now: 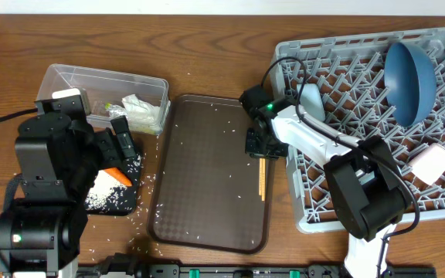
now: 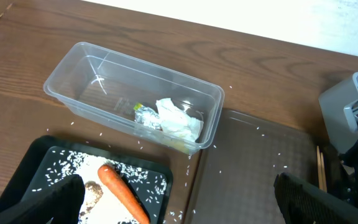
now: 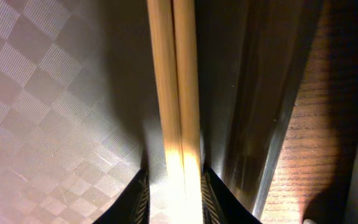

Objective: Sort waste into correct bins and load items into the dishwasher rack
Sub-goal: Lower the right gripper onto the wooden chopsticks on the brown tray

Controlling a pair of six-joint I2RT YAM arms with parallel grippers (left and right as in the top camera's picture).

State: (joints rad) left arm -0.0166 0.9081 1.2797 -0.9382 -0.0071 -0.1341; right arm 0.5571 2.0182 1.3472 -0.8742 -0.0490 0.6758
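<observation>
A pair of wooden chopsticks [image 1: 262, 181] [image 3: 176, 74] lies along the right side of the brown serving tray [image 1: 207, 177]. My right gripper [image 1: 259, 148] [image 3: 174, 186] is low over them with a finger on each side; a thin gap shows at the left finger. My left gripper [image 1: 122, 143] [image 2: 179, 205] hangs wide open over the black tray [image 1: 127, 205] [image 2: 36, 155], which holds a carrot piece [image 1: 114, 175] [image 2: 123, 193], a brown lump [image 2: 92, 186] and rice. The clear tub [image 1: 60, 77] [image 2: 61, 87] holds crumpled paper [image 1: 141, 110] [image 2: 179, 121] and a wrapper [image 2: 143, 112].
The dishwasher rack [image 1: 323, 208] at the right holds a dark blue dish [image 1: 408, 73] on edge, a pale pink cup [image 1: 431, 164] and a pale rounded piece [image 1: 311, 100] behind the right arm. Rice grains are scattered over the serving tray and the table by the black tray.
</observation>
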